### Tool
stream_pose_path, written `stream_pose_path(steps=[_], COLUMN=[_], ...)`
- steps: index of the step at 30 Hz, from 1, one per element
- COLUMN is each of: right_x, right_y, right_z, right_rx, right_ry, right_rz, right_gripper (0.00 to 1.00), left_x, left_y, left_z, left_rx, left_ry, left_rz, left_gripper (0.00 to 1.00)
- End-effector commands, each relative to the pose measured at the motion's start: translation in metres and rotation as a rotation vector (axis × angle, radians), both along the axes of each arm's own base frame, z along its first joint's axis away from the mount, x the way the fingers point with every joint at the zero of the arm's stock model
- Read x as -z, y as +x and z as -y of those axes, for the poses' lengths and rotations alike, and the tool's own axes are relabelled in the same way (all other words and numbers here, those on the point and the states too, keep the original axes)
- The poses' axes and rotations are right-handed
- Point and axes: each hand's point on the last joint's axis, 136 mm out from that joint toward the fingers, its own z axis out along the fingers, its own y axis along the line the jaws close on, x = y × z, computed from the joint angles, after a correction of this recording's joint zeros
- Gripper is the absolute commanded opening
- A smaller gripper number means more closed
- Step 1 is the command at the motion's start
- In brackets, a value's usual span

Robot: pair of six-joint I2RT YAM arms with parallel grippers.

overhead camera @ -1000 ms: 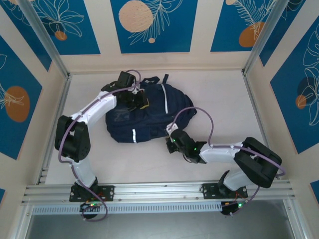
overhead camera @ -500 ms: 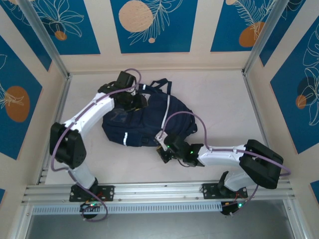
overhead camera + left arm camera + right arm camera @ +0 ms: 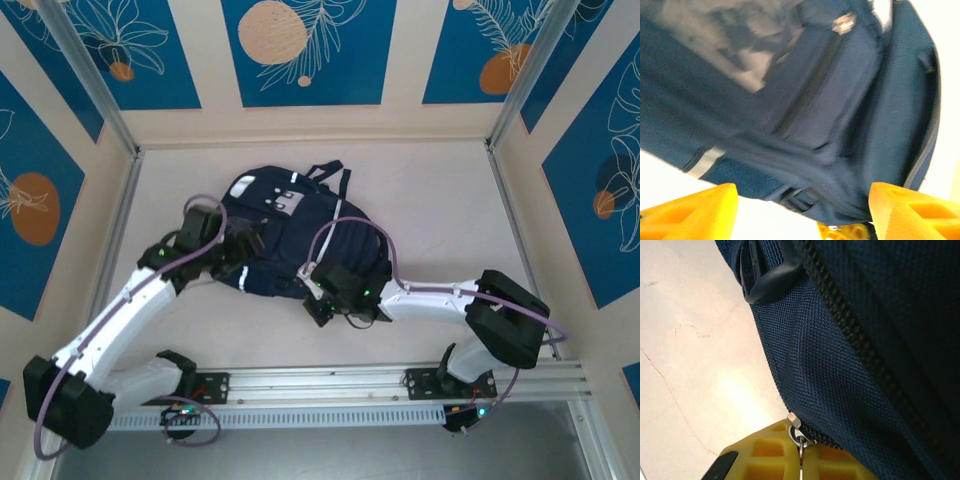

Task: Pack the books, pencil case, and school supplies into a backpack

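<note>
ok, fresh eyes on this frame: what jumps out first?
The large navy backpack lies in the middle of the table, with its white reflective patches facing up. Both arms crowd its near edge. The right gripper pinches a metal zipper pull at the bag's seam, and the left gripper is open above the bag's near-left side.

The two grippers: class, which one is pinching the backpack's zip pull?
The right gripper: its yellow fingers are closed on the metal zip pull at the edge of the backpack. The left gripper has its fingers wide apart, gripping nothing.
</note>
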Motion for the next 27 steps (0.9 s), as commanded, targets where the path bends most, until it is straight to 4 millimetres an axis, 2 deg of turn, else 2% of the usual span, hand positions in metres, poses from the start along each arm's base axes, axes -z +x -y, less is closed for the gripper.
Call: stream_pose_path(steps=[1, 6, 10, 12, 18, 24, 27], right_x=[-0.026, -0.025, -0.025, -0.025, -0.025, -0.012, -0.002], right_y=[0.003, 0.003, 0.003, 0.005, 0.008, 0.011, 0.01], right_z=[-0.027, -0.028, -0.027, -0.027, -0.023, -0.008, 0.006], right_rx=[-0.049, -0.053, -0.051, -0.049, -0.028, 0.018, 0.055], right_ry=[0.092, 0.094, 0.095, 0.097, 0.109, 0.06, 0.046], right_rz=[0.029, 0.033, 0.033, 0.033, 0.027, 0.005, -0.024], right_gripper=[0.0, 0.0, 0.0, 0.0, 0.0, 0.0, 0.0], left_x=[0.018, 0.038, 0.06, 0.069, 0.079, 0.088, 0.094], left_y=[-0.003, -0.008, -0.008, -0.005, 0.014, 0.023, 0.023], left_z=[-0.008, -0.017, -0.015, -0.015, -0.011, -0.025, -0.033], left_rx=[-0.179, -0.254, -0.287, -0.299, -0.291, -0.339, -0.36], left_ry=[-0.13, -0.167, -0.187, -0.187, -0.161, -0.071, -0.022], left_rz=[0.004, 0.017, -0.025, -0.027, 0.009, 0.028, 0.017], left_gripper=[0.68, 0.62, 0.61, 0.62, 0.61, 0.36, 0.35])
